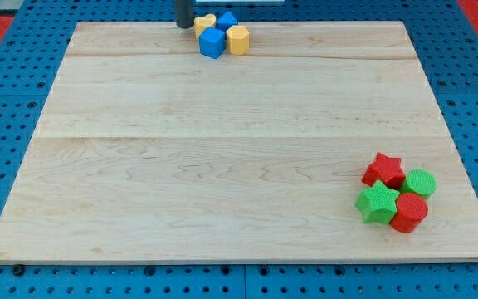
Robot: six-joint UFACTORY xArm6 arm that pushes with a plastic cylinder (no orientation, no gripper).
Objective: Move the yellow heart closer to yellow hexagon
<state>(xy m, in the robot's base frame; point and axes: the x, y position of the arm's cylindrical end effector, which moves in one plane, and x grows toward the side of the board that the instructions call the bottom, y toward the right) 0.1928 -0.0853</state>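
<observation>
Crowding is our main worry here. The small yellow heart-shaped block (205, 22) sits near the top edge of the pale wooden board (222, 166), packed into a tight cluster that we take as our landmark. Within that cluster the yellow hexagonal block (237, 39) lies at the right side, a blue cube-like block (212, 43) at the bottom, and a second blue block (226, 20), its shape unclear, at the top between the two yellow ones. Our dark rod ends in my tip (185, 26), just to the cluster's left and touching or nearly touching the heart. We carry no jaws, so nothing is gripped or held; we can only push.

The heart already looks close to the hexagon, with the blue blocks wedged between. We judge that a push rightward could drive the blue pieces into the hexagon and shove it away, or slide something off the nearby top edge.

Well away from the cluster, toward the board's bottom right, sit a red star (384, 169), a green star (378, 203), a green round block (420, 182) and a red block (410, 211).
</observation>
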